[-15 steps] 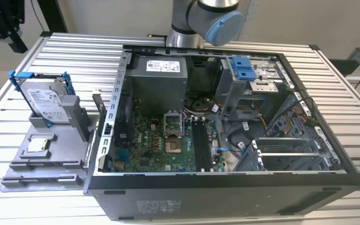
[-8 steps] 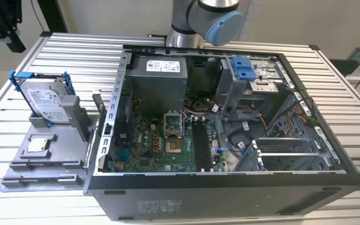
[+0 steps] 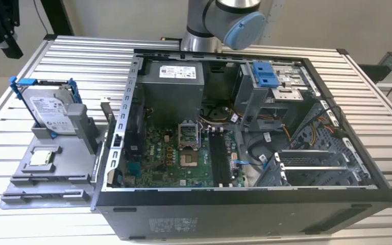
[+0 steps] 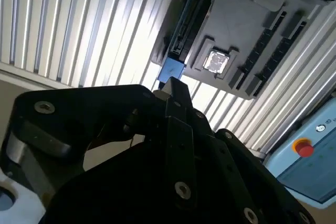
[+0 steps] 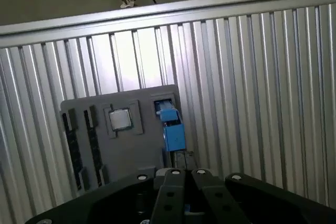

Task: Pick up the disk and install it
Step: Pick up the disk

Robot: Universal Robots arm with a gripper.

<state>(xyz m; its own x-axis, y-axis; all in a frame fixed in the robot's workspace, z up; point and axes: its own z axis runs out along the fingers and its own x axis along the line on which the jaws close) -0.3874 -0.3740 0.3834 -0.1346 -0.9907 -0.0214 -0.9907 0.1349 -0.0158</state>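
Fig. Work cell w/ the disk not yet picked up.

(a) Exterior view: a slatted metal table (image 3: 80,56) carries an open PC case (image 3: 250,201) and, at the exterior view's left, a grey tray (image 3: 46,186) just beside the case wall. The disk (image 3: 49,109) stands upright on edge in a slot at the far end of the tray, label side showing, clipped in its blue frame. A small square chip (image 3: 41,157) lies flat in a recess of the tray, nearer the camera than the disk and apart from it. Inside the case: a green board (image 3: 175,158) on the floor and a metal bay (image 3: 267,74) w/ a blue latch at the far corner. The arm (image 3: 216,20) rises behind the case.

(b) Both wrist views: the black gripper (image 5: 185,176) (image 4: 176,90) hangs over the tray, apart from the disk (image 5: 171,129) (image 4: 188,22), which is seen edge-on w/ blue clips at each end. The chip (image 5: 119,119) (image 4: 216,61) sits just beside it. The gripper is together. In the second wrist view a blue box (image 4: 320,161) w/ a red button (image 4: 303,147) lies off the table edge.
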